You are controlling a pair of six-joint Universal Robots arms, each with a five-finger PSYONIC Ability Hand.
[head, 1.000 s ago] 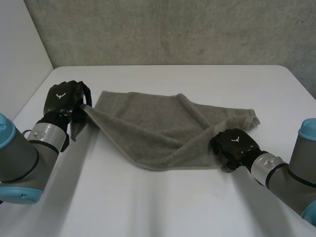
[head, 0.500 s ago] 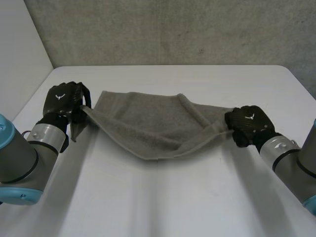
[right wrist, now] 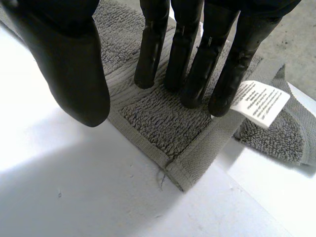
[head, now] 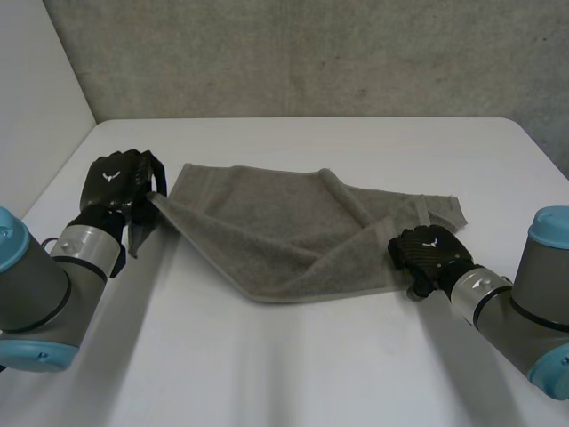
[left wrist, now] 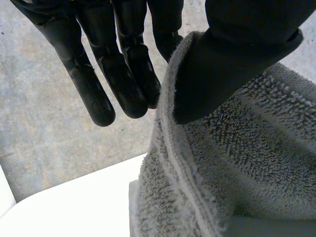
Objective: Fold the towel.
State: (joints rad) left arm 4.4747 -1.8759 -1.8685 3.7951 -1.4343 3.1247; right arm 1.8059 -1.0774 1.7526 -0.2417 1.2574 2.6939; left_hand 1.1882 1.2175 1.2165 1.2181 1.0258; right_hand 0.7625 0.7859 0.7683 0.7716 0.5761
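My left hand point(head: 116, 182) pinches a raised towel point(head: 267, 222) corner. My right hand point(head: 428, 253) presses another flat, fingers straight; pinch it before lifting.

A white label point(right wrist: 260, 102) on the towel point(right wrist: 158, 116) carries print too fine to read. The left hand point(head: 114, 181) and right hand point(head: 428, 252) each bear a white emblem.

The towel point(left wrist: 247, 163) is gripped at its hemmed edge by the left hand point(left wrist: 232, 59). The thumb is laid across the looped pile, and the hem is pinched against the straight fingers point(left wrist: 126, 84) behind it. The cloth is draped down from the grip. A white table point(left wrist: 74, 207) and a grey wall point(left wrist: 39, 123) are seen beyond.
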